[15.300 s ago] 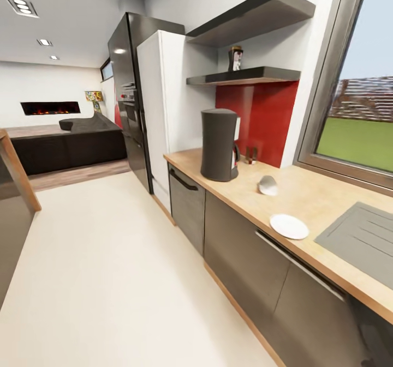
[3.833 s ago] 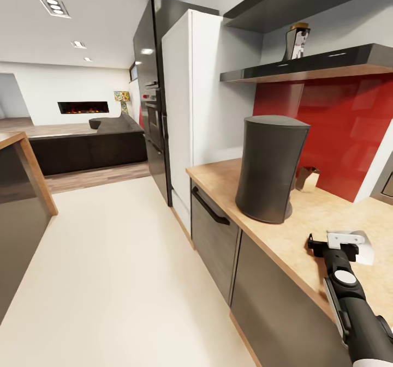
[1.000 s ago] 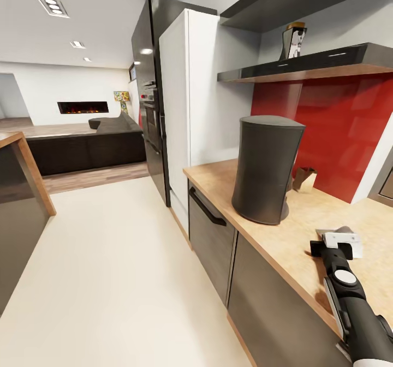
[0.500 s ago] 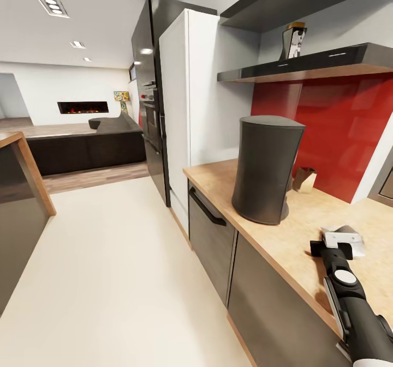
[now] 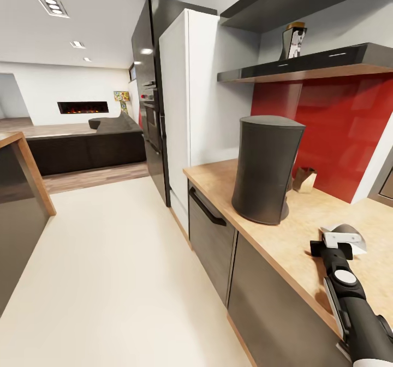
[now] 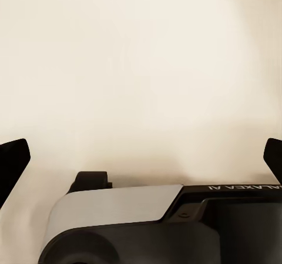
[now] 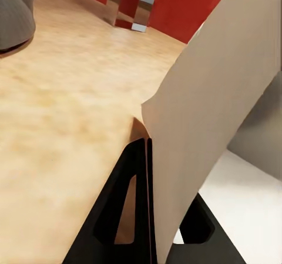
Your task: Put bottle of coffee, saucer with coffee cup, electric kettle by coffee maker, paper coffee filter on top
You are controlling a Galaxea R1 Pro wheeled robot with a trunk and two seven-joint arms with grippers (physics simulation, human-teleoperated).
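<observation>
Paper coffee filter (image 7: 217,93) — thin, pale, angular-edged sheet, pinched between the right gripper (image 7: 148,158) fingers just above the kitchen countertop (image 5: 262,236), right of the coffee maker (image 5: 266,176). Bottle of coffee (image 5: 293,41) on the kitchen shelf (image 5: 305,66). Left gripper (image 6: 141,158) — spread wide over pale floor.

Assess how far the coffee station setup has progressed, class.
Done: the coffee maker stands on the kitchen countertop. In hand: the right gripper pinches the paper coffee filter. Left: filter onto the maker's top; the bottle of coffee sits on the kitchen shelf.
</observation>
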